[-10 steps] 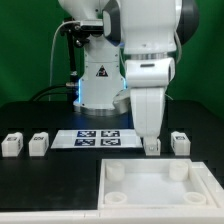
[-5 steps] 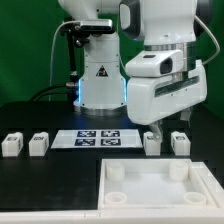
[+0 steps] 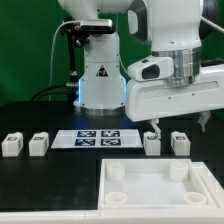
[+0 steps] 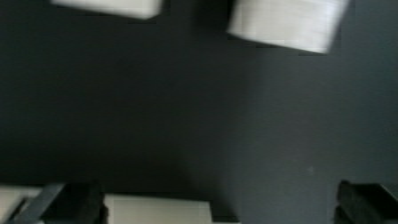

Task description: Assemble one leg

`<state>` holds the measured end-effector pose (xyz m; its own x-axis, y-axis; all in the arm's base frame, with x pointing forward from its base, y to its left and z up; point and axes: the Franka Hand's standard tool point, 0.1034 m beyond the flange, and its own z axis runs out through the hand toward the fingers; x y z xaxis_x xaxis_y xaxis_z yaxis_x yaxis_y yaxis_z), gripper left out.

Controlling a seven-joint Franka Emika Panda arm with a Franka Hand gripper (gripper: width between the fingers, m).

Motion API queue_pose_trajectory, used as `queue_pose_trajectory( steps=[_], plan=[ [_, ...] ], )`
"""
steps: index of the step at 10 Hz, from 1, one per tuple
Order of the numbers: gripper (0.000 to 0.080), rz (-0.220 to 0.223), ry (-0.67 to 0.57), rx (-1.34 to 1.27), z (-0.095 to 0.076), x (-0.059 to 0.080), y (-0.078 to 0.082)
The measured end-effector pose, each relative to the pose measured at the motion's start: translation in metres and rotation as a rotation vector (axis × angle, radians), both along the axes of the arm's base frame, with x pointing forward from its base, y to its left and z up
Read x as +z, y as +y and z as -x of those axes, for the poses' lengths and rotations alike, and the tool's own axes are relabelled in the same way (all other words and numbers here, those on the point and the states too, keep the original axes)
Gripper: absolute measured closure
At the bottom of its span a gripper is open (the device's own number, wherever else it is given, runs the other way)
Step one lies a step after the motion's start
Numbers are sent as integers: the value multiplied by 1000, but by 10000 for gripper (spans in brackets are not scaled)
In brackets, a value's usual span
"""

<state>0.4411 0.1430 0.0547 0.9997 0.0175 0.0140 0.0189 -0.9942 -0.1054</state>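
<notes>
A thin flat white marker board (image 3: 99, 138) with black-and-white square tags lies on the black matte surface (image 3: 50, 185), toward the back. Nearer the camera, on the exterior view's right, rests a large flat white square plastic panel (image 3: 150, 192) with a raised rim and round corner sockets (image 3: 117, 174). A green backdrop (image 3: 25, 50) stands behind.

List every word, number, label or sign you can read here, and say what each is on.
No words or numbers are readable.
On the white robot base: a black triangular sign, symbol too small to read.
On the thin flat white marker board: black-and-white square tags, patterns only.
On the four stubby white plastic legs: small tags, too small to read.
Wrist view: blurred, no text.
</notes>
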Motion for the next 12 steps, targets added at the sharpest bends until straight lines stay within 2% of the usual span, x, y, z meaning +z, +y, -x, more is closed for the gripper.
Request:
queue_pose_trajectory(
  steps=[4,6,8,9,10,12],
  plan=[
    [151,5,97,-12,6,-3,-1],
    [151,39,369,-34,22,-1,3],
    [151,55,606,-19,19,0,10],
    [151,50,689,-4,19,-2,10],
    [151,39,752,-2,18,-6,7],
    [151,38,754,-1,16,-7,9]
  ],
)
